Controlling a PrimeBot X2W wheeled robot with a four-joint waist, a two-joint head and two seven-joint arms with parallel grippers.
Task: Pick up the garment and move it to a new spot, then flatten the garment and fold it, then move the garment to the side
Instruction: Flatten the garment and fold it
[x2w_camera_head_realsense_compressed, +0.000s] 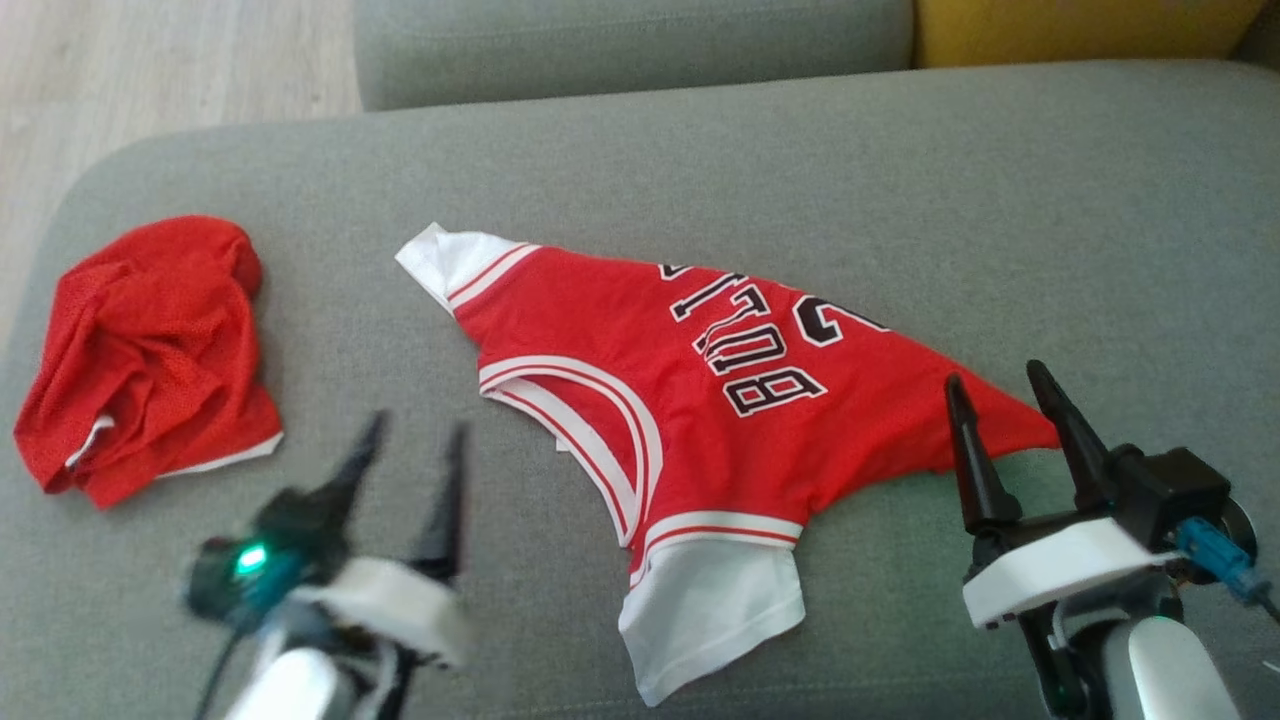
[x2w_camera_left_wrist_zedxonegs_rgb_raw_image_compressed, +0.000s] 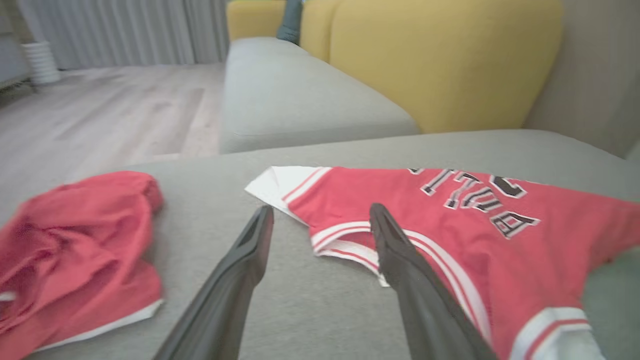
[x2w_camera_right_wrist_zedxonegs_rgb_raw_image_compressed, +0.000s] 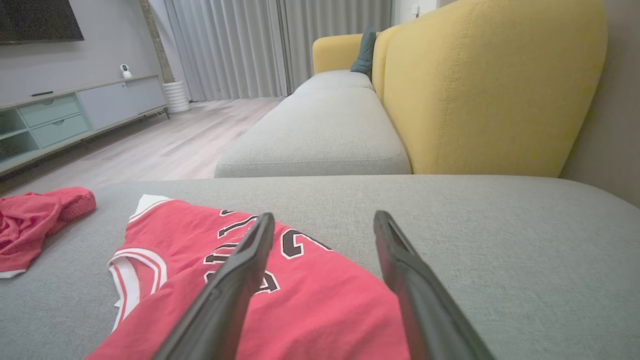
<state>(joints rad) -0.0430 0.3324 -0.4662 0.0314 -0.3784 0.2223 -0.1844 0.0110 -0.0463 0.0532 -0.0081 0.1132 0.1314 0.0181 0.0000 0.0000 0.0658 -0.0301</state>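
Note:
A red basketball jersey, the garment (x2w_camera_head_realsense_compressed: 690, 400) (x2w_camera_left_wrist_zedxonegs_rgb_raw_image_compressed: 450, 225) (x2w_camera_right_wrist_zedxonegs_rgb_raw_image_compressed: 300, 295), lies spread on the grey couch seat with black lettering and white trim, its white sleeves at the upper left and lower middle. My left gripper (x2w_camera_head_realsense_compressed: 415, 435) (x2w_camera_left_wrist_zedxonegs_rgb_raw_image_compressed: 320, 215) hovers open just left of the jersey's neck opening, blurred in the head view. On the other side, my right gripper (x2w_camera_head_realsense_compressed: 995, 380) (x2w_camera_right_wrist_zedxonegs_rgb_raw_image_compressed: 322, 220) stands open over the jersey's right corner. Neither one holds anything.
A crumpled red mesh garment (x2w_camera_head_realsense_compressed: 150, 355) (x2w_camera_left_wrist_zedxonegs_rgb_raw_image_compressed: 75, 250) (x2w_camera_right_wrist_zedxonegs_rgb_raw_image_compressed: 35, 220) lies at the seat's left end, near the rounded couch edge (x2w_camera_head_realsense_compressed: 70, 200). A second grey seat (x2w_camera_right_wrist_zedxonegs_rgb_raw_image_compressed: 320, 130) and a yellow backrest (x2w_camera_right_wrist_zedxonegs_rgb_raw_image_compressed: 485, 85) lie beyond. Wooden floor (x2w_camera_head_realsense_compressed: 150, 70) is to the left.

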